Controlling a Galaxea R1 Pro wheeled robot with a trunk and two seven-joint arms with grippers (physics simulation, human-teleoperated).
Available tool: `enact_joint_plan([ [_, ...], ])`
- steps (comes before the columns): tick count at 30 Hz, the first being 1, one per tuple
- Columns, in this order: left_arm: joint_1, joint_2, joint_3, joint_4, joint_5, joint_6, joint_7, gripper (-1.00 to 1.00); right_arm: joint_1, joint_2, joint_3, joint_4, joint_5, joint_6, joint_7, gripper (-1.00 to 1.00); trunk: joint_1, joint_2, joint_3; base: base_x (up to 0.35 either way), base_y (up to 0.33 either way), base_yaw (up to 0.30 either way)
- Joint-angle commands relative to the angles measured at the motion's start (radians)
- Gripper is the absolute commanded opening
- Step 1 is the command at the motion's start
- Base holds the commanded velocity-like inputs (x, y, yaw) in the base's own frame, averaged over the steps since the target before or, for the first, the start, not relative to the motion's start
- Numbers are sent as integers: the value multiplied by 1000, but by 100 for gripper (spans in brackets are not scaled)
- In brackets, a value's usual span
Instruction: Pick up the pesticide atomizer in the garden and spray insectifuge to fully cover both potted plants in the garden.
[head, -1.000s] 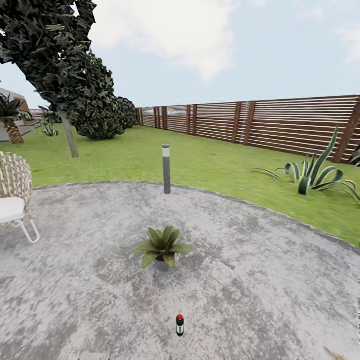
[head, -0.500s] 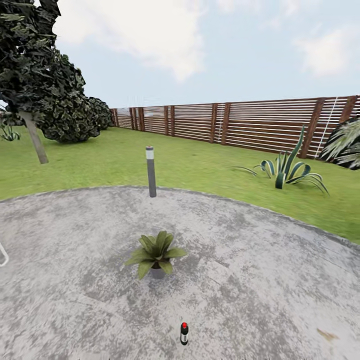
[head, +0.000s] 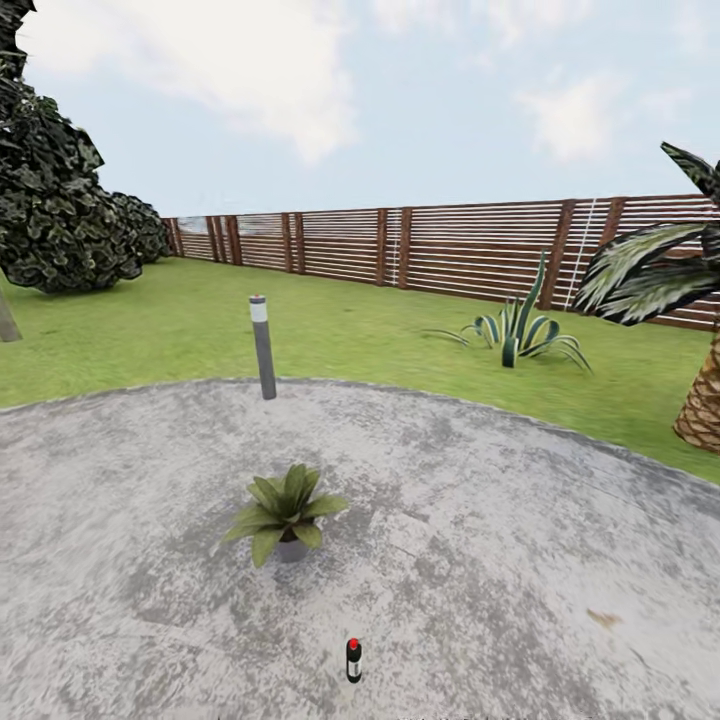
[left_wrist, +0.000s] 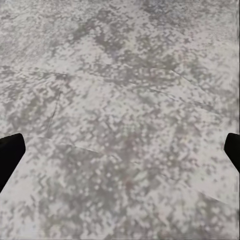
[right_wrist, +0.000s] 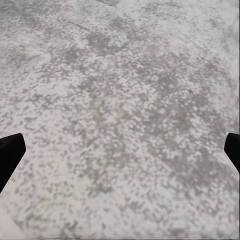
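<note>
left claw (left_wrist: 120, 150) – spread wide, holds nothing, above mottled grey patio (left_wrist: 120, 75) | right claw (right_wrist: 120, 150) – also wide, empty | small dark spray bottle (head: 353, 660) upright near leafy potted plant (head: 285, 510)

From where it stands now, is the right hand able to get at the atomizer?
Probably not yet. The atomizer stands upright on open patio ahead, nothing around it; the right hand, open, sees bare paving.

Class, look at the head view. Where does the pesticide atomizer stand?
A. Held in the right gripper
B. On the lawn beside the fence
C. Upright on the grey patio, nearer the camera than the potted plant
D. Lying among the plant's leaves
C: the pesticide atomizer stands upright on the patio, nearer the camera than the potted plant and apart from it.
</note>
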Motion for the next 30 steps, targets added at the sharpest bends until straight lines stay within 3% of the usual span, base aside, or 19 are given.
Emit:
enact_joint_plan([
  [1,0,0,1,0,1,-3,0,100,-1,0,0,1,1,-3,0,100,0,0,-1,-1,2,-300],
  [8,0,0,1,0,1,-3,0,100,-1,0,0,1,1,-3,1,100,0,0,-4,-5,21,-298],
  [18,0,0,2,0,1,-3,0,100,-1,0,0,1,1,-3,1,100,0,0,-12,-102,223,-277],
  [30,0,0,2,0,1,-4,0,100,-1,0,0,0,1,-3,1,100,0,0,-22,-7,14,-274],
])
